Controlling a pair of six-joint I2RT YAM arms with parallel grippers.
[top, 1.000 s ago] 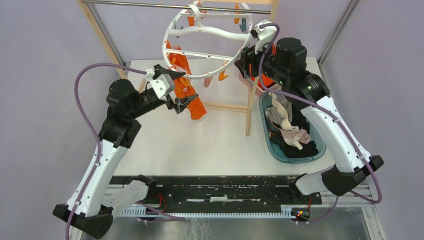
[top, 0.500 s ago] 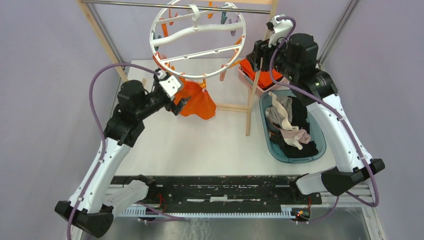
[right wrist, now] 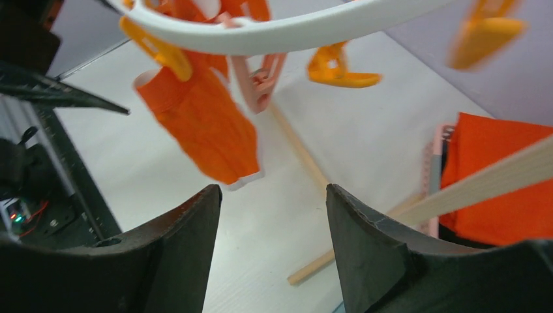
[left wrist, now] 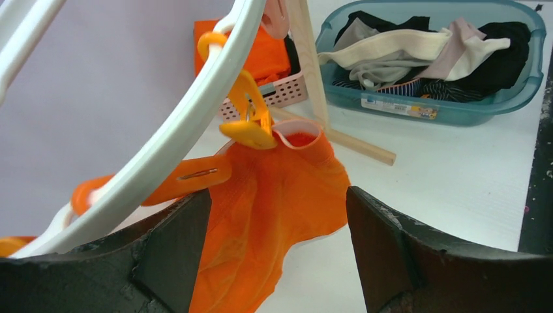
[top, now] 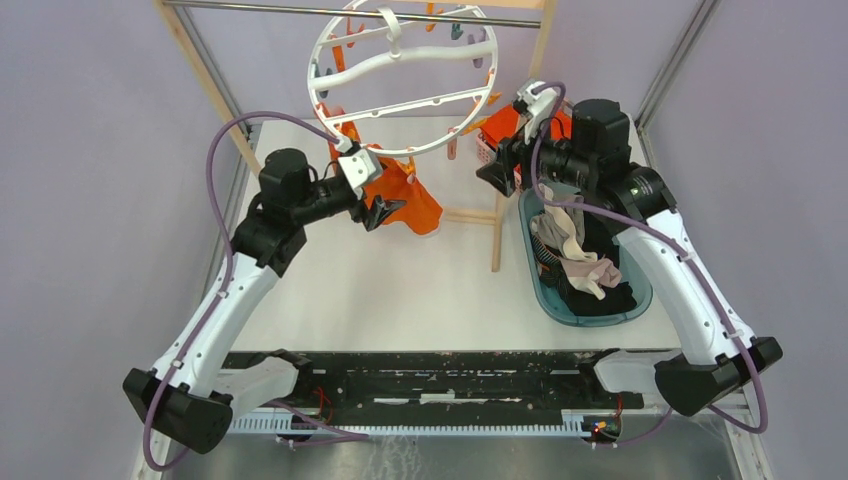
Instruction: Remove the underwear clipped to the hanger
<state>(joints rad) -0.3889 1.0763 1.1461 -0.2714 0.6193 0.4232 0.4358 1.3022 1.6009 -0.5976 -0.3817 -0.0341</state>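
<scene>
Nearest the lens in the left wrist view, the left gripper is holding its two dark fingers wide apart with nothing clamped between them. The orange underwear is hanging just beyond the gap, and we are unable to tell whether a finger is brushing it. An orange peg is pinching its white-trimmed band under the rim of the hanger. That bite is showing clearly only here. From the top camera the garment is appearing as an orange flap below the ring's near edge.

The right gripper is gaping too, empty, and facing the same garment from the other side, well apart from it. The top view is showing both arms at once, flanking the hanger, which is hanging from the metal bar.

Farther back, the wooden post is standing between the garment and the teal tub. A black piece and a beige-grey piece are lying heaped in the tub. The right wrist is missing that heap, catching instead the folded orange cloth in the pink basket.

We are counting two arms, one hanger, one garment clipped to it, one tub and one basket. In the right wrist view we are counting at least one pink and three orange pegs.
</scene>
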